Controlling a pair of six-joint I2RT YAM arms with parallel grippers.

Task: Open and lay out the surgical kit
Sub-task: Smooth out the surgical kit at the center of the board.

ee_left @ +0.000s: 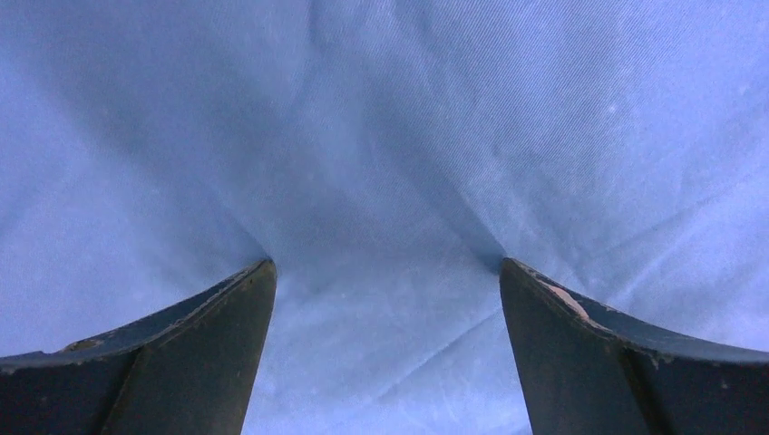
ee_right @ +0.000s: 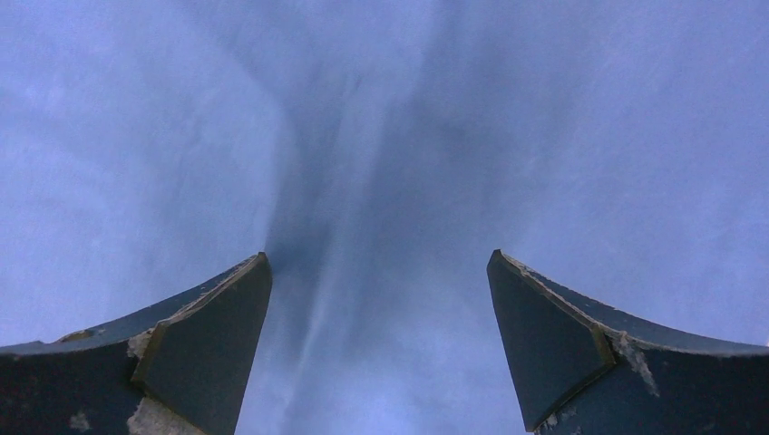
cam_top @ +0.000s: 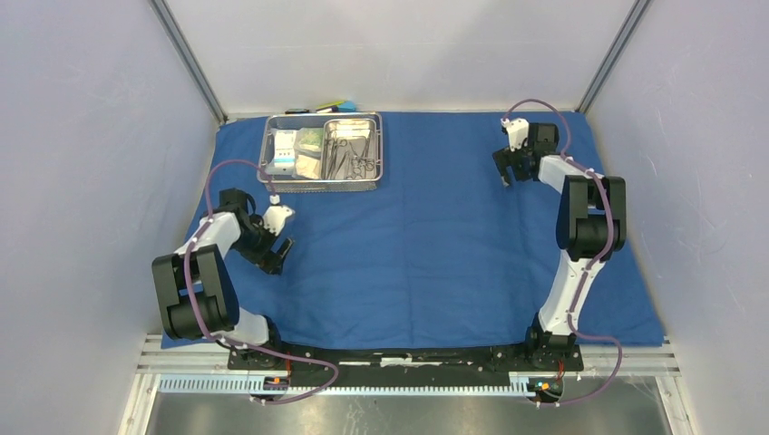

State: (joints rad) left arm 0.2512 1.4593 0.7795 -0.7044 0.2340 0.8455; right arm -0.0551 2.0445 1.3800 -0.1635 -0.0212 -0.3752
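Wire-mesh tray (cam_top: 322,149) at 11 o'clock on the blue cloth (cam_top: 435,263), near the far edge, long axis from 9 to 3. Inside, at the 9 o'clock end, clear packets (cam_top: 287,152) side by side. At the 3 o'clock end, slim metal instruments (cam_top: 350,154) bundled together, lengthwise from 12 to 6, across the tray's own axis. Direction of their tips too small to tell.

Cloth opened out flat over nearly the whole table, long axis also 9 to 3, faint creases across it. Just past the tray at 12 o'clock, off the cloth's far edge, a small block toy (cam_top: 335,107), yellow and blue.

Left gripper (cam_top: 277,256) at 8 o'clock, well apart from the tray, released, fingers spread wide with nothing between them. Both tips down on the cloth, creases fanning out from each.

Right gripper (cam_top: 508,175) at 2 o'clock, likewise released and holding nothing, fingers wide over bare cloth. Touching or just above: cannot tell.
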